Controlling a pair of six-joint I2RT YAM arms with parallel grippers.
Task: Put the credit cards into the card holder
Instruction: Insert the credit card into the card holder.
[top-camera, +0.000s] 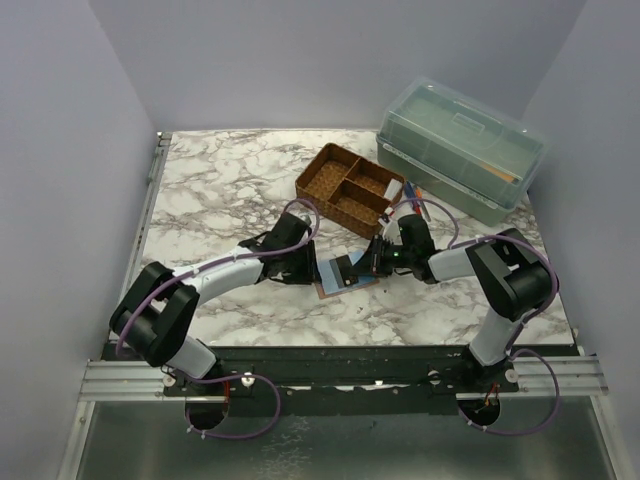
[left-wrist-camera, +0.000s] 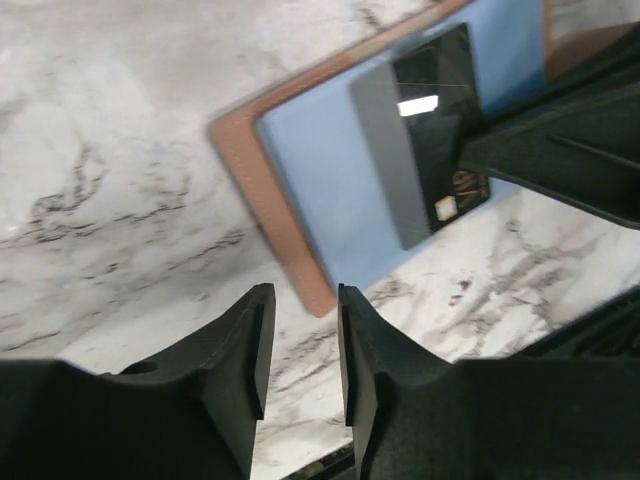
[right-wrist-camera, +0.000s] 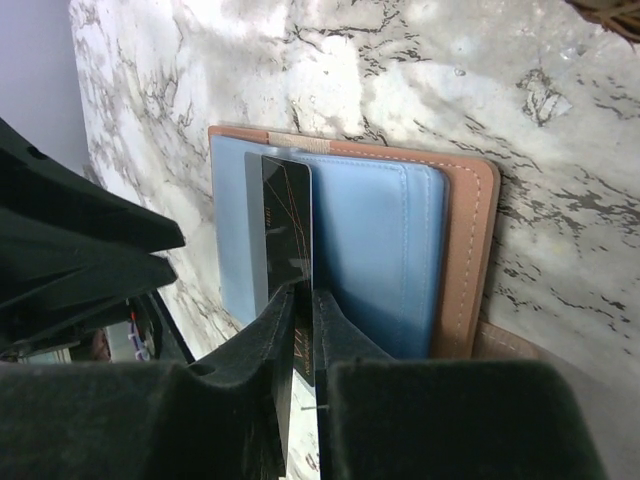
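Near edge first: both wrist views are half filled by their own black fingers, so the bottom of each is lost to me. Left gripper hangs low over the marble table. Its fingers are a narrow gap apart with nothing between them, just short of a corner of the card holder. Holder lies open and flat on the marble between the two grippers, tan border outside, blue pockets up. In the left wrist view the right arm cuts off its far side, and from the top camera the right gripper covers part of it. Right gripper is clamped on the edge of a dark credit card. The card lies over the blue pocket, near end hidden between the pads. I can't tell if its far end is under a pocket lip or just on top. A grey strip runs beside the card, second card or pocket edge, I can't tell. Card print is too small to read. Further back, just beyond the right gripper, is the brown woven tray, divided into compartments. Pens lie between the tray and the green box, partly hidden behind the right arm. Box sits at the far right corner, lid on, insides blurred through the plastic
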